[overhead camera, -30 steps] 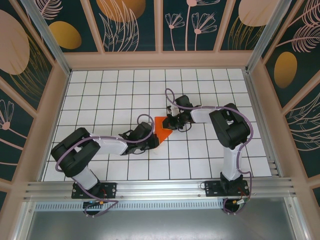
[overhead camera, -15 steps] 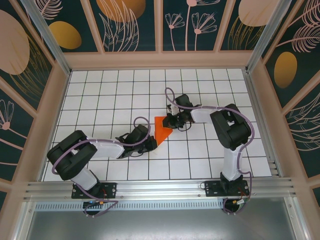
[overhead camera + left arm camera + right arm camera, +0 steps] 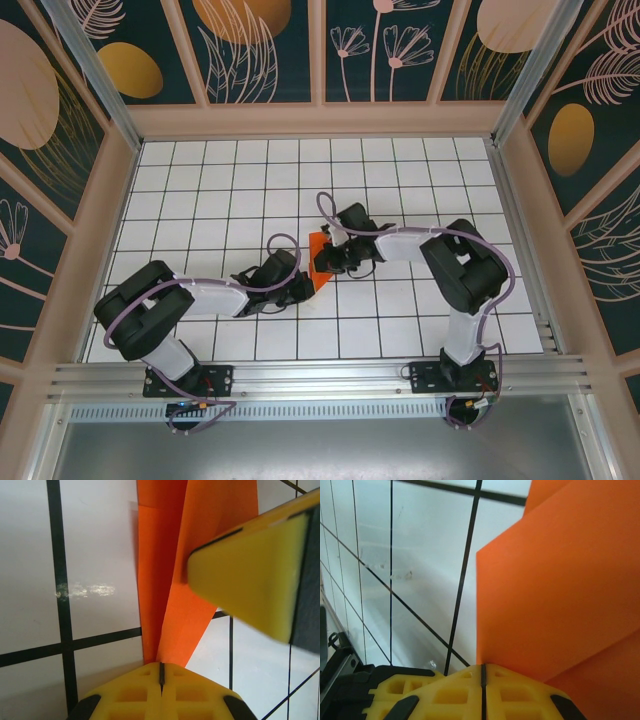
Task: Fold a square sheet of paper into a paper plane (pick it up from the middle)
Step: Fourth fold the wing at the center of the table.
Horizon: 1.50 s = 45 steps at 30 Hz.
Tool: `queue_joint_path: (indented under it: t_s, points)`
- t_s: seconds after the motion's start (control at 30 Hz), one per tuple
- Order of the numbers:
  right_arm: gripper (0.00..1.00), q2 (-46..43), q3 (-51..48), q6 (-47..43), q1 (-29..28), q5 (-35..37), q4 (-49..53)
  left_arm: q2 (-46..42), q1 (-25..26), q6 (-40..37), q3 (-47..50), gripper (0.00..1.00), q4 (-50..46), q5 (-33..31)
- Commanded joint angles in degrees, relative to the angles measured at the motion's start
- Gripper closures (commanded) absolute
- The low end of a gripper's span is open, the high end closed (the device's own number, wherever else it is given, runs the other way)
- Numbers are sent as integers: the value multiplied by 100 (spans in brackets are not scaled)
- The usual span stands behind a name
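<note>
Well, white gridded desk (image 3: 200, 200), floral walls (image 3: 260, 50); orange paper (image 3: 165, 555) runs near-to-far, narrow near tip pinched by left pincer (image 3: 161, 672), right pincer (image 3: 483, 669) closed over the top of it.

White gridded tabletop (image 3: 200, 200), dark floral wall panels (image 3: 260, 50), pale frames

A robot test cell: white gridded table (image 3: 200, 200), aluminium rails (image 3: 320, 375), leaf-print wall panels (image 3: 262, 55).

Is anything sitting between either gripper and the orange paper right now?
Nothing visible does. The left gripper is shut on the narrow end of the partly folded bright orange paper sheet, and the right gripper is shut over the top of its folded flap, with nothing in between.
</note>
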<state>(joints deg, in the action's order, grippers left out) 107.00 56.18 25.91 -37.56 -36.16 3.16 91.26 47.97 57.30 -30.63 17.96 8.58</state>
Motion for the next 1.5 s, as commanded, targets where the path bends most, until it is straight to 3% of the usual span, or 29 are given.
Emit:
queue_joint_path:
  t_s: [0.0, 0.23, 0.47, 0.83, 1.13, 1.47]
  points:
    - [90, 185, -123, 60, -39, -191, -56, 135, 22, 46, 110, 100, -565, -5]
    - [91, 385, -145, -7, -51, 14, 128, -112, 27, 3, -36, 100, -346, -92]
    - [92, 395, -125, -16, -40, 126, 155, -290, 21, 15, -26, 91, 428, -46]
    - [93, 419, -105, -67, 43, 104, 134, 342, 23, 234, 10, 99, -56, 129]
    - [93, 526, -29, -252, 558, 162, -314, 236, 23, 405, 237, 100, -613, 267]
    - [93, 1051, 967, -323, 1086, 706, 50, 282, 26, 354, 295, 100, -539, 390]
